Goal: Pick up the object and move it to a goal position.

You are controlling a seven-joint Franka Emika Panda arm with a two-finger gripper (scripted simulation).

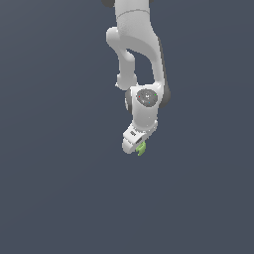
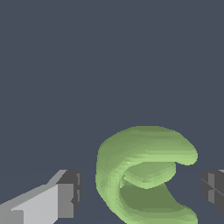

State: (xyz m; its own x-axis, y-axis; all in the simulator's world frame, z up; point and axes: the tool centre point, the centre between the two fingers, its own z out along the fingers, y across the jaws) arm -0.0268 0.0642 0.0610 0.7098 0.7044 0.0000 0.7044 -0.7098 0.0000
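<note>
The exterior view looks from well back at the white, glossy robot arm [image 1: 139, 64], which hangs from the top edge against a plain dark grey-blue ground. The wrist view sits close behind the jaws and faces along them. Both views share the small light-green curved claw-like piece [image 1: 142, 148] [image 2: 144, 175], tiny in one, large in the other.

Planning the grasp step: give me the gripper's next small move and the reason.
Probably close the fingers. In the wrist view the light-green object sits between the two finger pads, with gaps on both sides, so the gripper is open around it and not yet holding it.
</note>
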